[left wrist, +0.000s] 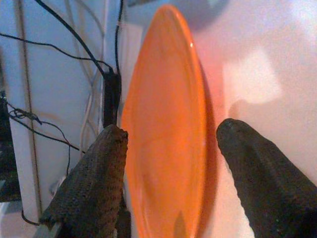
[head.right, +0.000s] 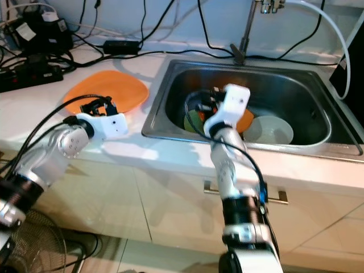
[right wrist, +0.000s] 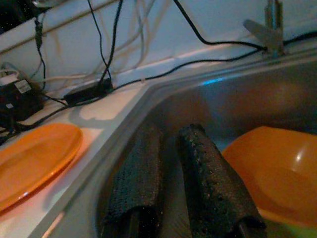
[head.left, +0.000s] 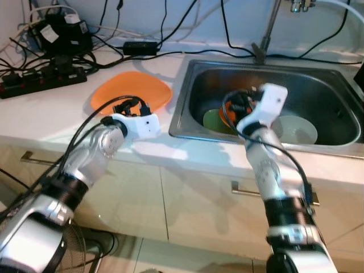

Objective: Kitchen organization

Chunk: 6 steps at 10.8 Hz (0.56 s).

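Knurled left gripper [left wrist: 168,173] fingers flank glossy orange plate [left wrist: 166,124].

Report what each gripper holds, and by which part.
Nothing is held. The left gripper has open jaws around the orange plate without gripping it. The right gripper hangs nearly closed inside the sink.

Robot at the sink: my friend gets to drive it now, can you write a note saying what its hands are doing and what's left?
Left gripper: open, fingers either side of the orange plate lying on the counter, not gripping it.
Right gripper: down in the sink, fingers close together, holding nothing, beside the orange bowl.
Also in the sink: a green dish and a white bowl.
Done: one plate is out on the counter.
Left: probably three sink dishes to move out.
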Tool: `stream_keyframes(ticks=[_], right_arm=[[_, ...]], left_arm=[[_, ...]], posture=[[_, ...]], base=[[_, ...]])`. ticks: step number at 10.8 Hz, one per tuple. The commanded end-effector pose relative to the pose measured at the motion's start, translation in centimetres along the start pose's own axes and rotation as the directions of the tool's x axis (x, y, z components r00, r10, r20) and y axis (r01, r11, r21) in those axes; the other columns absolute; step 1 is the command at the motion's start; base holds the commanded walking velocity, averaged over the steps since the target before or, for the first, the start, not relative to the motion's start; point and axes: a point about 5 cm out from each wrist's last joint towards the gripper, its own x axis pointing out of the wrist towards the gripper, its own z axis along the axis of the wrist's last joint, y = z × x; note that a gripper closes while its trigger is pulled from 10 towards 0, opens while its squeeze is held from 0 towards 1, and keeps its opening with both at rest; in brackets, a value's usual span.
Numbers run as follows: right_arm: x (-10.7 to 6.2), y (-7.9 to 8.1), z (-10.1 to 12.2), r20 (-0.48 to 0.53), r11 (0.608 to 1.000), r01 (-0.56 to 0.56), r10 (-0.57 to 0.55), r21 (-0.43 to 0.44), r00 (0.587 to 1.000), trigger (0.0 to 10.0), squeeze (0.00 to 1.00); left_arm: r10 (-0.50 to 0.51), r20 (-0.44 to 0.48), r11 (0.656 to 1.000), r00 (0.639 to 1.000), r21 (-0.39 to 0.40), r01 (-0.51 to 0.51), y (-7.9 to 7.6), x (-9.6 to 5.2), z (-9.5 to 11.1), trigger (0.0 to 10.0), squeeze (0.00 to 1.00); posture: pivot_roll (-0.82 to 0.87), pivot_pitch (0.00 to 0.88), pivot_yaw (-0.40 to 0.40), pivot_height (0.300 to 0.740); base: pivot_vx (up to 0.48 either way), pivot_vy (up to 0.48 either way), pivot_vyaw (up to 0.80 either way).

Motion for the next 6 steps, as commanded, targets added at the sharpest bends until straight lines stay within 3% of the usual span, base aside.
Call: stream_keyframes(ticks=[1, 6], right_arm=[[-0.3, 0.3, 0.3, 0.002, 1.000, -0.002, 0.002, 0.006, 1.000, 10.0, 0.00], [-2.0, 0.1, 0.2, -0.032, 1.000, 0.029, -0.028, 0.011, 0.999, 10.0, 0.00]], left_arm=[[-0.042, -0.028, 0.998, 0.999, 0.048, 0.043, -0.1, 0.3, -0.5, 10.0, 0.00], [-0.060, -0.108, 0.988, 0.992, 0.137, 0.075, 0.6, 1.9, -1.1, 10.0, 0.00]], posture=[[0.11, 0.116, 0.030, 0.740], [0.08, 0.143, 0.034, 0.740]], base=[[0.000, 0.000, 0.00], [0.000, 0.000, 0.00]])
